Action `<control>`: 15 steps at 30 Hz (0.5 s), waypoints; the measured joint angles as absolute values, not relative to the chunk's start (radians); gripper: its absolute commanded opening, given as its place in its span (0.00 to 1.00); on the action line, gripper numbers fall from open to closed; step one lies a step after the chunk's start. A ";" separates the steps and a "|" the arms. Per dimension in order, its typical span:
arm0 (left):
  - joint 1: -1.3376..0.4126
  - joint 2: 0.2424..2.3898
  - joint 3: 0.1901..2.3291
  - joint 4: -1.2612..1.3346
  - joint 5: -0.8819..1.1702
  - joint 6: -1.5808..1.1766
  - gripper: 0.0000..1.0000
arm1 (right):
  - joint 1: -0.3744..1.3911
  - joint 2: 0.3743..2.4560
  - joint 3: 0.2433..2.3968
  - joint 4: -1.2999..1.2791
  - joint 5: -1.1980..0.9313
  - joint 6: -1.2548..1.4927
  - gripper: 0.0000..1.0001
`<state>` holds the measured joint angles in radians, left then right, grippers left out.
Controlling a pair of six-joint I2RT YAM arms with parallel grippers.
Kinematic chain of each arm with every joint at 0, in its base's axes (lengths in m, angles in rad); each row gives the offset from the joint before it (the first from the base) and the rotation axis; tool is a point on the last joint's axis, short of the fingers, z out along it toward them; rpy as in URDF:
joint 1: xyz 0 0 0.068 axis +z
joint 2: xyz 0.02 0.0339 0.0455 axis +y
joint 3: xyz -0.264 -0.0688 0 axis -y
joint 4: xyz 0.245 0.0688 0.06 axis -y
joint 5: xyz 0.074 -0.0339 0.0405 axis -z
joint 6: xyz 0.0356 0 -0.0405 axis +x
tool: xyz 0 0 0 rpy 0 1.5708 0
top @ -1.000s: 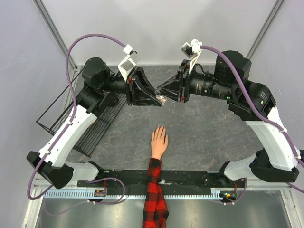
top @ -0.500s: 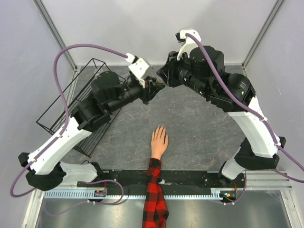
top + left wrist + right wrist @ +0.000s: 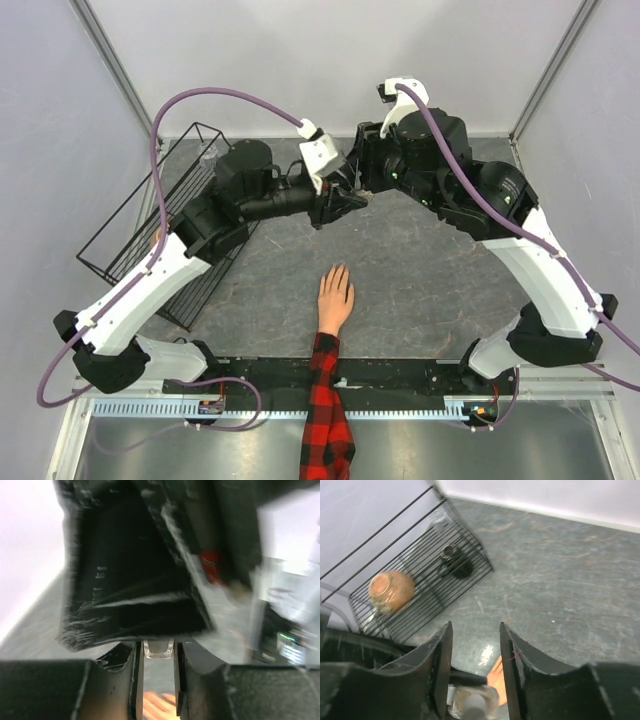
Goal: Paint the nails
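The peach mannequin hand (image 3: 335, 294) lies flat on the table with its red-and-black plaid sleeve (image 3: 325, 400) toward the near edge. Its nails are too small to make out. My left gripper (image 3: 348, 202) is held above the table beyond the hand, shut on a small clear bottle (image 3: 158, 649). The bottle (image 3: 471, 703) shows a grey top in the right wrist view. My right gripper (image 3: 362, 178) hovers just over the bottle with its jaws apart, one on each side. The hand's fingers show below in the left wrist view (image 3: 157, 707) and in the right wrist view (image 3: 497, 681).
A black wire rack (image 3: 150, 235) stands at the table's left side. It holds a brown round bowl (image 3: 390, 590) and a small black object (image 3: 453, 562). White walls close in the back and sides.
Both grippers have stayed together over the table. The right arm has moved lower and turned downward over the left gripper, and the left arm has reached further right.
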<state>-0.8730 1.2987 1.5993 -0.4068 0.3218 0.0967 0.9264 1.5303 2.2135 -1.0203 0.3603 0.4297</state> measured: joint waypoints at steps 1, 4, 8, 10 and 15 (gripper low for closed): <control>-0.836 1.299 1.597 -0.406 0.426 0.081 0.02 | 0.911 1.514 2.188 -1.005 0.321 0.420 0.57; -0.735 1.299 1.596 -0.407 0.640 0.030 0.02 | 0.869 1.468 2.131 -0.975 0.197 0.385 0.71; -0.655 1.299 1.595 -0.403 0.855 -0.029 0.02 | 0.848 1.423 2.116 -0.944 -0.025 0.322 0.74; -0.635 1.299 1.595 -0.402 0.944 -0.057 0.02 | 0.848 1.403 2.114 -0.936 -0.115 0.301 0.72; -0.598 1.300 1.591 -0.369 1.098 -0.139 0.02 | 0.847 1.372 2.105 -0.926 -0.234 0.275 0.59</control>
<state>-0.5983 1.3003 1.5909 -0.3687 1.0977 -0.1387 0.8467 1.3720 2.1048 -0.9264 -0.2340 0.2752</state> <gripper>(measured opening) 0.286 0.657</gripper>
